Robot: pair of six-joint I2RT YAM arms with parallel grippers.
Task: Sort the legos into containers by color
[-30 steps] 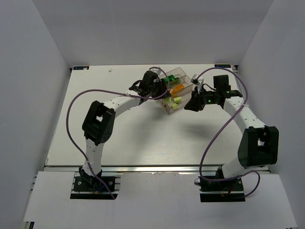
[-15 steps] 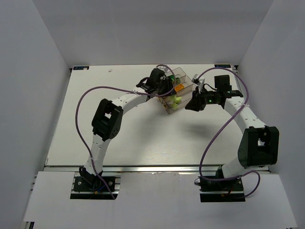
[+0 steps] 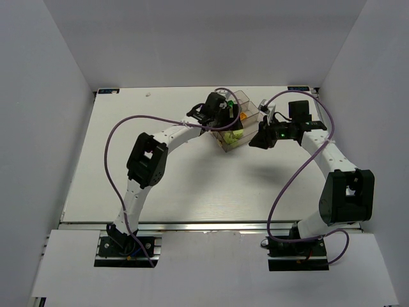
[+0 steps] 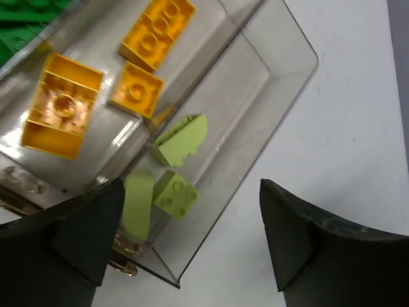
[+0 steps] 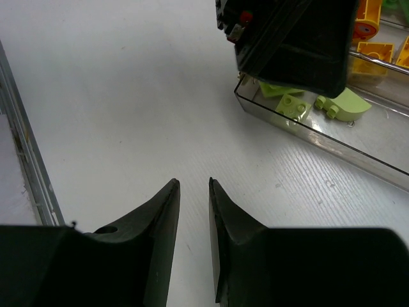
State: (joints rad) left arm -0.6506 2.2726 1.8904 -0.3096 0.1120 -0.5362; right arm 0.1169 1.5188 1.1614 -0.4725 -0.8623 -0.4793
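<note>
The containers (image 3: 246, 105) are a clear three-trough tray at the table's back middle. In the left wrist view one trough (image 4: 268, 109) holds three pale yellow-green legos (image 4: 185, 137), the middle one holds orange legos (image 4: 158, 32), and dark green ones (image 4: 25, 25) show at the top left. My left gripper (image 4: 190, 187) hangs open over the near end of the pale-green trough, with one pale brick (image 4: 137, 204) close beside its left finger. My right gripper (image 5: 193, 182) hovers over bare table just right of the tray (image 5: 332, 141), jaws a narrow gap apart, holding nothing.
White walls enclose the table on three sides. A metal rail (image 5: 29, 166) runs along the table's edge in the right wrist view. Purple cables (image 3: 108, 147) loop over both arms. The left gripper body (image 5: 300, 38) hangs over the tray close to my right gripper.
My left gripper has moved right, over the tray, and its jaws have opened wide. The right arm has stayed where it was.
</note>
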